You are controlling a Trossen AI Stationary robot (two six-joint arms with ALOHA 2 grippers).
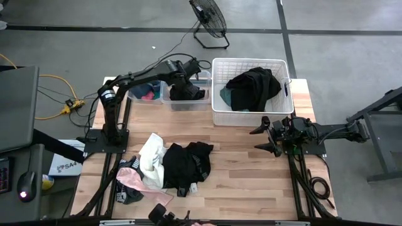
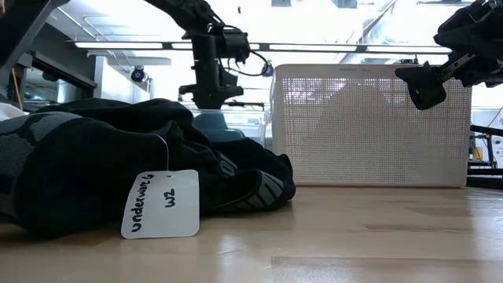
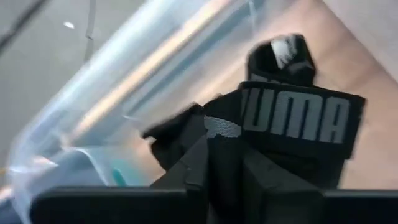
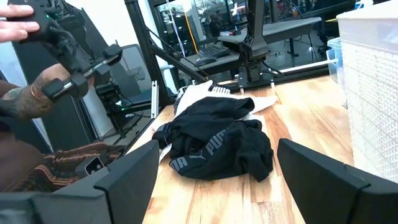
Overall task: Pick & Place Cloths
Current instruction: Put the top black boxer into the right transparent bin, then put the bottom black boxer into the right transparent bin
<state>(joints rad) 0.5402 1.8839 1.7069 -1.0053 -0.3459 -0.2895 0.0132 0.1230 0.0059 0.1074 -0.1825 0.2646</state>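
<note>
The high view looks straight down on the whole bench. The low view sits at bench level. Both show the white basket.

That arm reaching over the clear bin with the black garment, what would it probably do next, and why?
Probably open its fingers fully and lift away. The left gripper hangs over the clear bin, and the black garment with the lettered waistband already sits inside it, so little is left but letting go. The right gripper waits open near the white basket.

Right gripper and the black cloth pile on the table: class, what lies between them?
Only bare wooden table separates the open right gripper from the black cloth pile, shown in the high view.
</note>
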